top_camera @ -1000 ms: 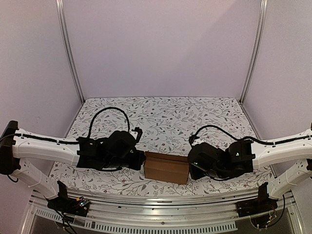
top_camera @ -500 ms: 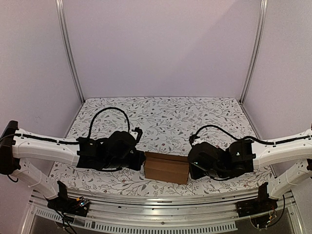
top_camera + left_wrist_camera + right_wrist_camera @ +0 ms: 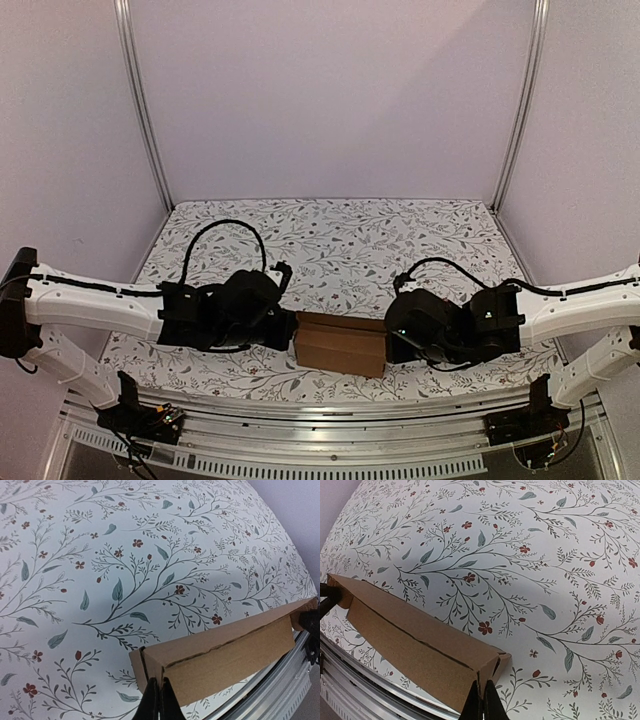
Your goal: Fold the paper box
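Paper box point(image 3: 341, 345) lies as a formed carton near the worktop's point(image 3: 330, 240) front edge. Left claw point(image 3: 159, 694) and right claw point(image 3: 482, 694) are both pinched together, tips against opposite ends. We judge we're closing end flaps; next needs even inward pressure, no skewing.

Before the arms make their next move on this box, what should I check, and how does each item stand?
1. Box lies as an oblong carton on the table: ok.
2. Left end effector shut at its left end: ok.
3. Right end effector shut at its right end: ok.
4. End flaps flush: not ok, a gap shows at the right end.
5. Either end effector pinching cardboard: cannot tell.
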`<state>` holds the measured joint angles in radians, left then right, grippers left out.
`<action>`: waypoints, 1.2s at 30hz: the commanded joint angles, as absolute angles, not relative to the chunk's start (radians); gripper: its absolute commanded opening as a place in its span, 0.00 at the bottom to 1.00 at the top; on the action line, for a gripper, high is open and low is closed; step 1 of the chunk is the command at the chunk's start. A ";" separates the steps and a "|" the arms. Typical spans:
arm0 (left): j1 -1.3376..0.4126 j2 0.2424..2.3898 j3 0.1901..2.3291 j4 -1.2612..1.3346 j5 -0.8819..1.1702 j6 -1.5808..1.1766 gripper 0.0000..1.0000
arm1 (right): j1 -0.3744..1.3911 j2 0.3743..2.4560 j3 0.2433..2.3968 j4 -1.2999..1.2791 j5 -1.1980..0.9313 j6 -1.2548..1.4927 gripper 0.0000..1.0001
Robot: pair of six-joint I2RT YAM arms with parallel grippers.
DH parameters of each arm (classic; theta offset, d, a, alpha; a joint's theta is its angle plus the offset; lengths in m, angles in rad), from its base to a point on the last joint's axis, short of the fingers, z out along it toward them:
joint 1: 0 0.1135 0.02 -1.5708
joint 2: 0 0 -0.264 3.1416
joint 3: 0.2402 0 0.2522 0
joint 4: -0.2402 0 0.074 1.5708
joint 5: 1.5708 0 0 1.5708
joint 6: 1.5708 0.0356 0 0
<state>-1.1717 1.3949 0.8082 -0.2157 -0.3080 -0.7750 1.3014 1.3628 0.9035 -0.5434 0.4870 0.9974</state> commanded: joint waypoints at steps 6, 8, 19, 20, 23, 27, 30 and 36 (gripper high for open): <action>-1.205 1.450 0.796 -0.341 -0.282 -0.775 0.00 | 1.308 1.364 0.905 -0.423 0.440 1.138 0.00; -1.207 1.452 0.797 -0.342 -0.284 -0.775 0.00 | 1.308 1.361 0.904 -0.420 0.442 1.162 0.00; -1.222 1.457 0.797 -0.339 -0.299 -0.776 0.00 | 1.307 1.370 0.891 -0.385 0.436 1.239 0.00; -1.222 1.457 0.797 -0.339 -0.301 -0.776 0.00 | 1.308 1.373 0.889 -0.383 0.437 1.243 0.00; -1.224 1.457 0.795 -0.337 -0.302 -0.778 0.00 | 1.307 1.388 0.880 -0.382 0.432 1.238 0.00; -1.226 1.457 0.796 -0.336 -0.305 -0.780 0.00 | 1.319 1.408 0.858 -0.377 0.445 1.221 0.00; -1.229 1.455 0.794 -0.334 -0.307 -0.787 0.00 | 1.342 1.420 0.865 -0.415 0.496 1.204 0.00; -1.245 1.461 0.781 -0.329 -0.306 -0.809 0.00 | 1.382 1.450 0.840 -0.420 0.558 1.226 0.00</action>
